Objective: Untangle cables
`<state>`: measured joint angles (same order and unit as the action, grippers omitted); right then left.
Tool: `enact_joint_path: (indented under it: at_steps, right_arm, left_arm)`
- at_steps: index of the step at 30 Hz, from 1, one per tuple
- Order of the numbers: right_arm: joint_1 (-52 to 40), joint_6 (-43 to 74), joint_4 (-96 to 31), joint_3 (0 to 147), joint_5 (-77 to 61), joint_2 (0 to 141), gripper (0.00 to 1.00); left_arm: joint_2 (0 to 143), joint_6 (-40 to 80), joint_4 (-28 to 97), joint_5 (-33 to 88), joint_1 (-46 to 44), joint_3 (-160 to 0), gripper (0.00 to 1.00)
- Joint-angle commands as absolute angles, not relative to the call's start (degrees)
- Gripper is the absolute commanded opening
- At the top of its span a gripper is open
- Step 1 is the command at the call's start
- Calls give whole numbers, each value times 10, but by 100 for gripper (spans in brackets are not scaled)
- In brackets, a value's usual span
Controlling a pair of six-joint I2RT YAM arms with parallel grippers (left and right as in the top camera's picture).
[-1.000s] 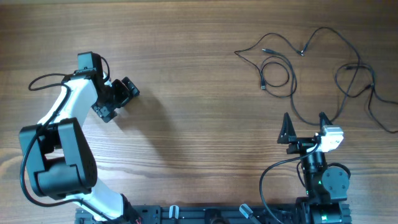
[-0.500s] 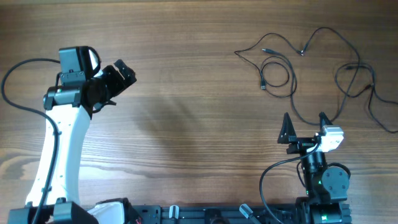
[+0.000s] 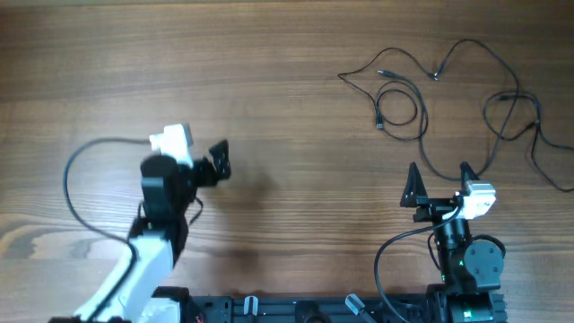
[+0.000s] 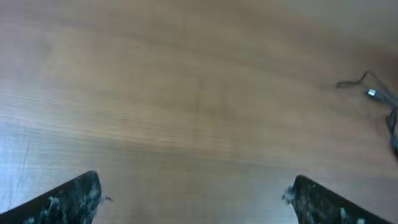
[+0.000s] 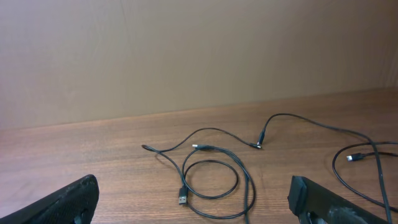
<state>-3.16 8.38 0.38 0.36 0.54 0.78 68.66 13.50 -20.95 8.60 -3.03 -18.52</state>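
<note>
Upper right of overhead frame: thin black cables [image 3: 420, 117], loosely tangled, long axis left-right; left gripper [image 3: 218, 161], right gripper [image 3: 439, 170]: fingers spread wide, holding nothing.

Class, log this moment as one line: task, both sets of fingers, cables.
task: untangle cables | left fingers: open, empty, far from cables | right fingers: open, empty, short of cables | cables: overlapping, untouched

Cables [image 3: 448, 99] far right on table [image 3: 269, 72], beyond right hand [image 3: 439, 190].
</note>
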Motion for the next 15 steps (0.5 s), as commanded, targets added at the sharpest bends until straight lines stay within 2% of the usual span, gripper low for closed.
enact_joint_path:
  at_steps: [1, 6, 13, 15]
  right_arm:
    - [-27, 92, 5, 3, 15, 3, 100]
    - [-27, 92, 5, 3, 15, 3, 100]
    - [-27, 92, 5, 3, 15, 3, 100]
    - [-27, 92, 5, 3, 15, 3, 100]
  left_arm:
    - [624, 123, -234, 84, -31, -88, 100]
    - [538, 124, -224, 84, -31, -2, 100]
    - [276, 121, 42, 62, -31, -3, 100]
    - [201, 95, 41, 59, -30, -3, 100]
